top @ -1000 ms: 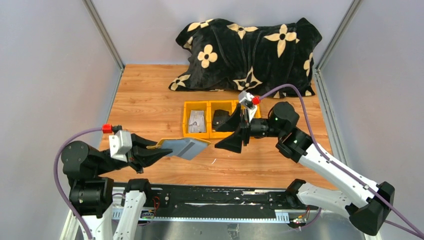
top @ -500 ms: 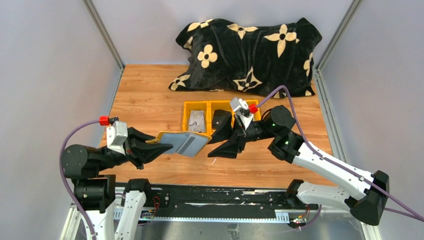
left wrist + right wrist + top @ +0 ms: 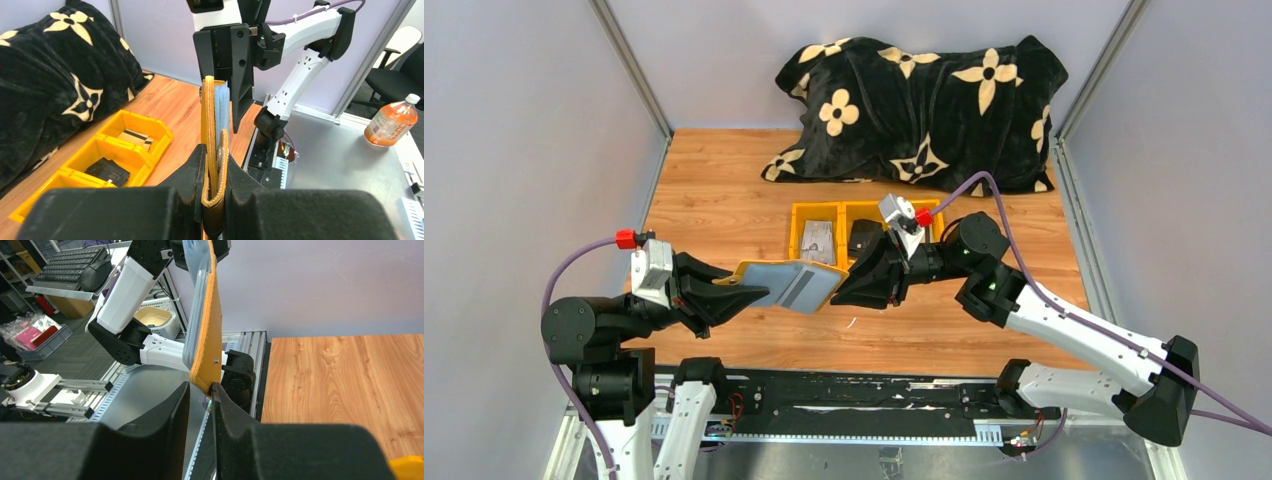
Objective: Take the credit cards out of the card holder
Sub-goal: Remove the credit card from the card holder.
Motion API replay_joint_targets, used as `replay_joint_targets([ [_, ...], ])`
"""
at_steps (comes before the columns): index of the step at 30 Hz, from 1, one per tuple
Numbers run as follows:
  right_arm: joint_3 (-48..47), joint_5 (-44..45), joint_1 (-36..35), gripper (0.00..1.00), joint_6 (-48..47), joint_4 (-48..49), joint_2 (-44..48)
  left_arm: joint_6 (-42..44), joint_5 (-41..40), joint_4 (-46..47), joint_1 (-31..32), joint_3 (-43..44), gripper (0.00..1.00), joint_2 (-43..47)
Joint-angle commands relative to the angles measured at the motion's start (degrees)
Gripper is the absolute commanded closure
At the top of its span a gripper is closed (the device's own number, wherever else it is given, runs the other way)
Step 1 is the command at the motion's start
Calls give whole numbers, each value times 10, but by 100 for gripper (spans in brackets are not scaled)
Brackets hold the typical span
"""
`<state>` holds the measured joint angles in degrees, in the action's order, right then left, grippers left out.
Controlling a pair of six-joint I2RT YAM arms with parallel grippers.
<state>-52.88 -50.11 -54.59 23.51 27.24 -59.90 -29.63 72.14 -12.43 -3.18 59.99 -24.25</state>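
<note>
As the right gripper (image 3: 200, 390) is narrowed, the wallet (image 3: 789, 286) clenched in the left gripper (image 3: 214, 152) is straddled for emptying; contact cannot be told.

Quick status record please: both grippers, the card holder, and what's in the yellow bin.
left gripper: shut on the card holder, holding its near end off the table
card holder: open, grey sleeves showing
right gripper: jaws narrowly apart astride the card holder's far edge, not clamped
yellow bin: credit cards in left compartment, black pouch in middle; right compartment hidden by arm
</note>
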Motion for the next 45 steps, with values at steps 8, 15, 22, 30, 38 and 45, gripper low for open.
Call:
replay_joint_targets([
  [8, -24, 24, -12, 80, 25, 33, -12, -13, -9, 20, 2, 5, 100, 7],
  [15, -31, 32, -16, 80, 35, 39, -21, -12, -10, 20, 2, 5, 100, 7],
  [22, -38, 41, -21, 73, 44, 42, -32, -11, -10, 18, 2, 6, 100, 7],
  [30, -42, 33, -29, 79, 42, 59, -36, -13, -10, 20, 2, 10, 100, 6],
  [38, -49, -8, -54, 90, 34, 77, -37, -30, -6, 29, 3, 16, 100, -1],
  [45, -51, -11, -83, 90, 22, 97, -28, -47, -4, 40, 2, 18, 100, -6],
])
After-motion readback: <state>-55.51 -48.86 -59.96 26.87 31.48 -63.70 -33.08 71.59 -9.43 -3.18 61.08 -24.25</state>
